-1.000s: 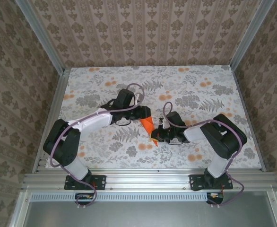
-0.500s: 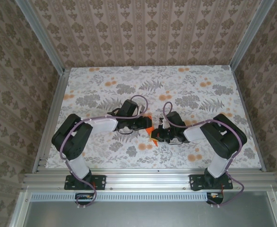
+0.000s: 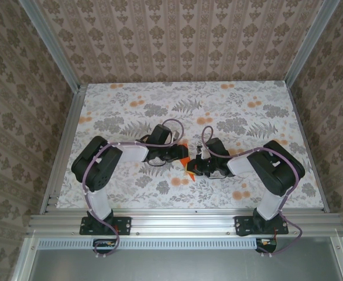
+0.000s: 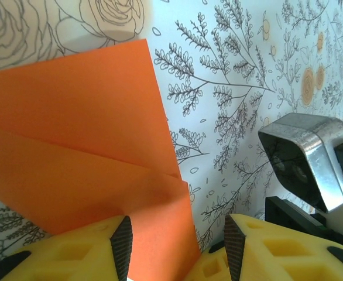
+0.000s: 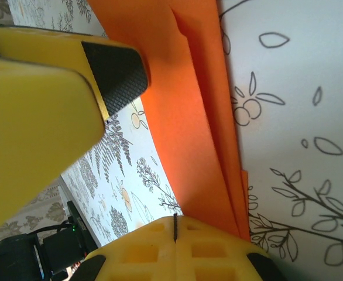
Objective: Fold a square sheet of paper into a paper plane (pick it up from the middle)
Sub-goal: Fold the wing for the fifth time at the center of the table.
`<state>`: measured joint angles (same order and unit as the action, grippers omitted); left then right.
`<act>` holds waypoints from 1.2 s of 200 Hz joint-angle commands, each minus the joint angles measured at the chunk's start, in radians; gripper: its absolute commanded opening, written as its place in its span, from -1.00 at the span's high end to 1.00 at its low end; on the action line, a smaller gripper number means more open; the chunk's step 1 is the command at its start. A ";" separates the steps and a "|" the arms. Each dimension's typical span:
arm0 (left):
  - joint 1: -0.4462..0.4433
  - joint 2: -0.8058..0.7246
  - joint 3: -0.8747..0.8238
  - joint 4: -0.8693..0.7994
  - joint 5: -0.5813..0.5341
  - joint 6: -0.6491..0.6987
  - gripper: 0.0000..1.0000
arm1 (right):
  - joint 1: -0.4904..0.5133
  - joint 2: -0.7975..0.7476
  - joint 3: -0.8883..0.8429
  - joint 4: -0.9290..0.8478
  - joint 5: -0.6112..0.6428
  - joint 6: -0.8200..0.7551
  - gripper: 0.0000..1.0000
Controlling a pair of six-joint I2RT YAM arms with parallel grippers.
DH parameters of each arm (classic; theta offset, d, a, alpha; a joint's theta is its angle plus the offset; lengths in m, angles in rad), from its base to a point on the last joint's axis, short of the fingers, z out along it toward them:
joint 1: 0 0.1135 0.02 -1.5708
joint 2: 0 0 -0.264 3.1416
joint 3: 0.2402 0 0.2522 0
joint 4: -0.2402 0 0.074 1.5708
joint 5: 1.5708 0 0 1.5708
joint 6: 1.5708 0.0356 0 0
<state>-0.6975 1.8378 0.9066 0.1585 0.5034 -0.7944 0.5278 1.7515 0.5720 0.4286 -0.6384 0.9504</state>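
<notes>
The orange sheet of paper (image 4: 72, 134) lies folded into overlapping layers on the flowered table; in the top view only small orange bits (image 3: 189, 170) show between the two grippers. My left gripper (image 4: 174, 253) is open and low over the paper, one pad over it and the other over bare table. My right gripper (image 5: 174, 227) is shut, its yellow fingertips meeting in a thin seam, and the paper's layered edge (image 5: 189, 105) runs under them. From above, the left gripper (image 3: 181, 153) and right gripper (image 3: 196, 167) nearly touch.
The left gripper's black pad (image 5: 116, 73) hangs close above the paper in the right wrist view. The right gripper's metal-edged body (image 4: 303, 158) stands just right of the left fingers. Patterned walls and aluminium rails (image 3: 177, 219) bound the table.
My left gripper has come down and toward the right gripper, covering most of the orange paper that showed between them a second ago. The right arm has stayed put.
</notes>
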 commanded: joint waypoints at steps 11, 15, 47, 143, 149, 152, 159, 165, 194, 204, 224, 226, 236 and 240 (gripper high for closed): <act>0.028 0.045 0.026 0.028 -0.006 0.000 0.04 | 0.008 0.075 -0.058 -0.171 0.061 -0.008 0.99; 0.032 0.047 0.027 0.031 -0.004 0.002 0.04 | 0.008 0.072 -0.059 -0.171 0.062 -0.009 0.99; 0.054 0.067 0.032 0.032 0.003 0.015 0.04 | 0.007 0.073 -0.069 -0.177 0.056 -0.015 0.99; 0.144 0.112 0.073 0.026 0.068 0.078 0.03 | 0.008 0.075 -0.083 -0.192 0.042 -0.032 0.99; 0.150 0.112 0.076 0.019 0.069 0.084 0.03 | 0.008 0.076 -0.081 -0.192 0.042 -0.032 0.99; 0.154 0.113 0.076 0.016 0.068 0.089 0.03 | 0.008 0.076 -0.081 -0.192 0.041 -0.032 0.99; 0.164 0.113 0.078 0.014 0.071 0.093 0.03 | 0.008 0.078 -0.081 -0.192 0.039 -0.032 0.99; 0.173 0.118 0.079 0.014 0.075 0.096 0.03 | 0.008 0.078 -0.080 -0.191 0.040 -0.033 0.99; 0.209 0.132 0.096 0.009 0.102 0.112 0.03 | 0.008 0.080 -0.080 -0.189 0.038 -0.030 0.99; 0.220 0.136 0.111 -0.002 0.109 0.121 0.03 | 0.007 0.081 -0.080 -0.187 0.038 -0.029 0.99; 0.234 0.142 0.142 -0.027 0.126 0.133 0.02 | 0.008 0.083 -0.080 -0.175 0.037 -0.023 0.99; 0.235 0.141 0.146 -0.029 0.128 0.133 0.02 | 0.008 0.083 -0.081 -0.172 0.036 -0.021 0.99; 0.266 0.133 0.158 -0.036 0.133 0.134 0.02 | 0.008 0.083 -0.081 -0.165 0.035 -0.016 0.99; 0.268 0.129 0.163 -0.042 0.133 0.137 0.02 | 0.007 0.084 -0.081 -0.163 0.036 -0.014 0.99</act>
<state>-0.4747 1.9514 1.0325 0.1703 0.6468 -0.7086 0.5262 1.7554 0.5579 0.4583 -0.6472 0.9428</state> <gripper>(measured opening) 0.490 0.042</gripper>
